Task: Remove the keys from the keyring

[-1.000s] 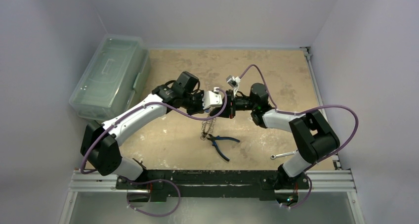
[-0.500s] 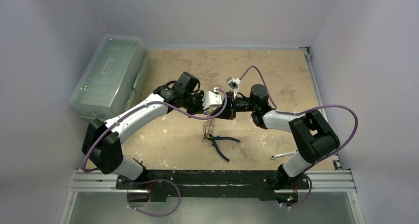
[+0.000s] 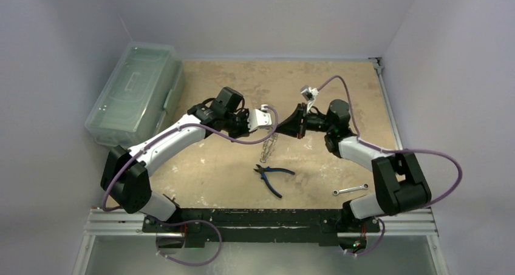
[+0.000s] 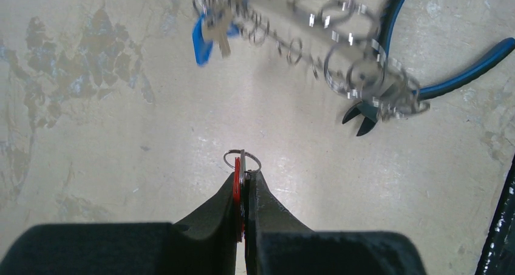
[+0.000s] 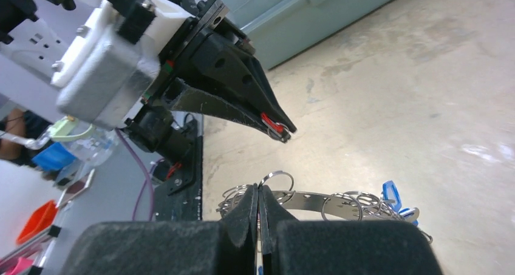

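Note:
My left gripper [image 4: 244, 169] is shut on one key with a red tag [image 4: 237, 187]; its small split ring sticks out past the fingertips. This key hangs free of the bunch. My right gripper [image 5: 259, 193] is shut on a small ring of the keyring [image 5: 316, 205], a silver band strung with several rings and keys, some with blue tags [image 5: 392, 196]. The bunch hangs above the table, seen in the left wrist view [image 4: 303, 32] and in the top view [image 3: 268, 144]. In the top view the left gripper [image 3: 270, 122] and the right gripper [image 3: 285, 128] face each other, a short gap apart.
Blue-handled pliers [image 3: 273, 176] lie on the table below the bunch, also in the left wrist view [image 4: 425, 74]. A silver wrench [image 3: 349, 190] lies near the right arm's base. A clear lidded bin [image 3: 136, 93] stands at the far left.
The right arm has pulled back to the right with the bunch, lifting it. The grippers, close together before, now stand apart, with the red-tagged key left in the left gripper.

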Robot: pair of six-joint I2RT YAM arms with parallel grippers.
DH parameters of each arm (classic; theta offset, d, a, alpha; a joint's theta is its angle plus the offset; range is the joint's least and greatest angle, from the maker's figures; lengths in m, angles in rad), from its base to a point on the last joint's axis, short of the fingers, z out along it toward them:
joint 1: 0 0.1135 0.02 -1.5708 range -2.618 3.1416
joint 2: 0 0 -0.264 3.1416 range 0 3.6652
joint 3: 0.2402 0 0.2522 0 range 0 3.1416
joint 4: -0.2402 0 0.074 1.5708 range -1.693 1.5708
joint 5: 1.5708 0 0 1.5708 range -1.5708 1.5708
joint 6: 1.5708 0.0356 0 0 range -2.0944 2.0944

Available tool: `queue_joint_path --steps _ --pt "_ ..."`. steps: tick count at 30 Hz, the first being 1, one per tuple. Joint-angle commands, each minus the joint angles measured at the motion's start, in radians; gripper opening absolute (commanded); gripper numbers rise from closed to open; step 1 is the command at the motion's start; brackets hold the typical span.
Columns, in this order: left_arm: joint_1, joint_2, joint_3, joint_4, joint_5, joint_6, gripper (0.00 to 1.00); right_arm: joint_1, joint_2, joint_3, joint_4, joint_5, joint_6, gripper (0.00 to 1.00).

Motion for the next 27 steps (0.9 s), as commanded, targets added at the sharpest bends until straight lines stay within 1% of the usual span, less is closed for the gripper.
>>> queue_joint_path --steps 1,5,7,8,13,16,19,27 --pt "0.024 0.010 0.030 0.046 -0.019 -0.040 0.00 -0.062 -0.119 0.004 -0.171 0.050 -0.129 0.00" --pt "0.032 0.030 0.048 0.053 -0.031 -0.056 0.00 -0.109 -0.161 0.045 -0.356 0.118 -0.215 0.00" --pt "0.034 0.034 0.050 0.059 -0.038 -0.061 0.00 -0.114 -0.153 0.089 -0.490 0.192 -0.309 0.00" --pt "0.035 0.035 0.051 0.062 -0.042 -0.065 0.00 -0.113 -0.142 0.096 -0.517 0.225 -0.325 0.00" --pt "0.048 0.048 0.051 0.082 -0.074 -0.094 0.00 -0.113 -0.027 0.126 -0.465 0.328 -0.282 0.00" --pt "0.067 0.061 0.064 0.080 -0.074 -0.116 0.00 -0.112 0.039 0.164 -0.429 0.386 -0.243 0.00" --pt "0.083 0.058 0.068 0.077 -0.069 -0.121 0.00 -0.113 0.081 0.167 -0.387 0.427 -0.226 0.00" --pt "0.092 0.062 0.065 0.087 -0.063 -0.124 0.00 -0.106 0.187 0.155 -0.391 0.406 -0.202 0.00"
